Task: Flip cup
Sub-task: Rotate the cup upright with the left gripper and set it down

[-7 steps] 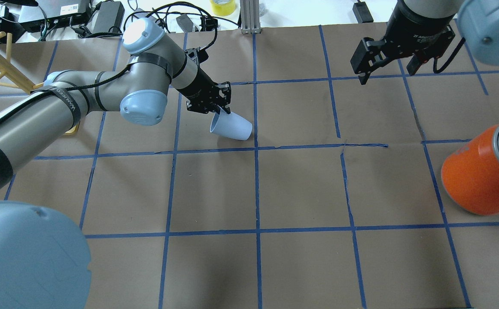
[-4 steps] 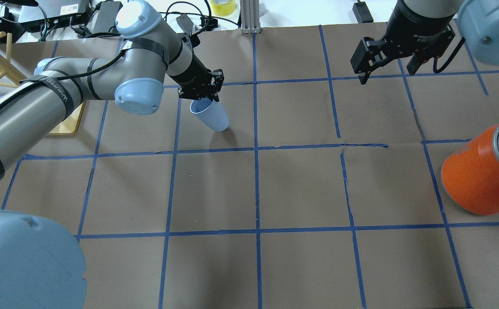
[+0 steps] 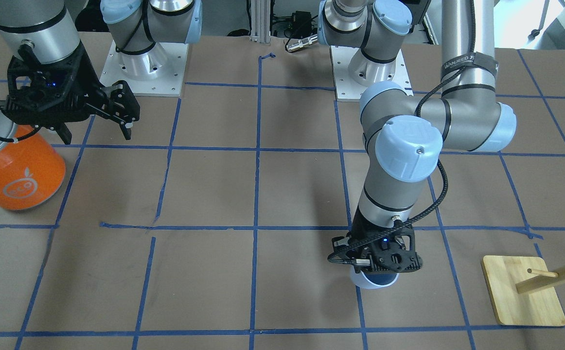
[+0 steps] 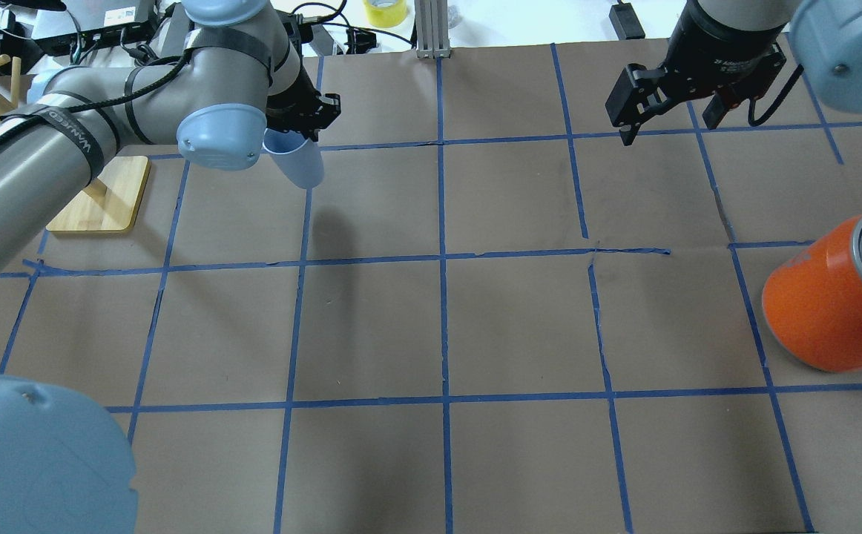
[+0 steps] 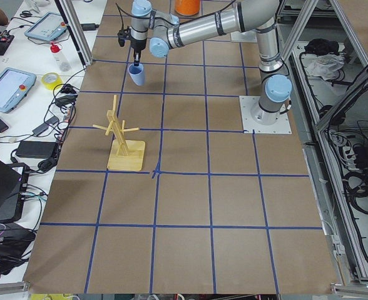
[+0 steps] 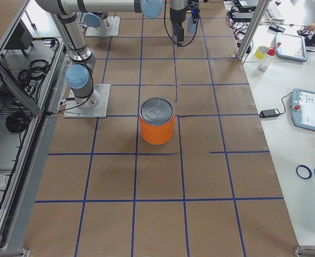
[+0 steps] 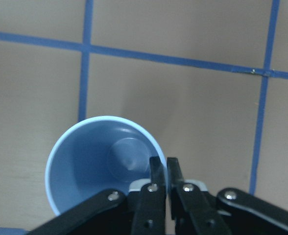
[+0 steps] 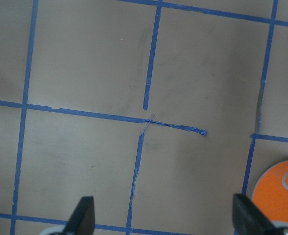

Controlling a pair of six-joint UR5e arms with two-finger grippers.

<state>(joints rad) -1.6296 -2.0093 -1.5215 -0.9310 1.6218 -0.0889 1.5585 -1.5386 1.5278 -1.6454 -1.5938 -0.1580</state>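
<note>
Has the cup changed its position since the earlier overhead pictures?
Yes. In the overhead view the cup, held by the left gripper, has moved left and toward the far edge, away from the central blue tape line and closer to the wooden base.

Pale blue cup [image 4: 301, 167], orange can [image 4: 817, 311], blue-gridded brown table [image 4: 520, 326]

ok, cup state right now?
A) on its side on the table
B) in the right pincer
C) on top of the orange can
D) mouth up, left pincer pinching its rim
D: the left wrist view looks straight down into the cup, and the left pincer is shut on its rim wall, one finger inside and one outside. The right pincer is open and empty.
</note>
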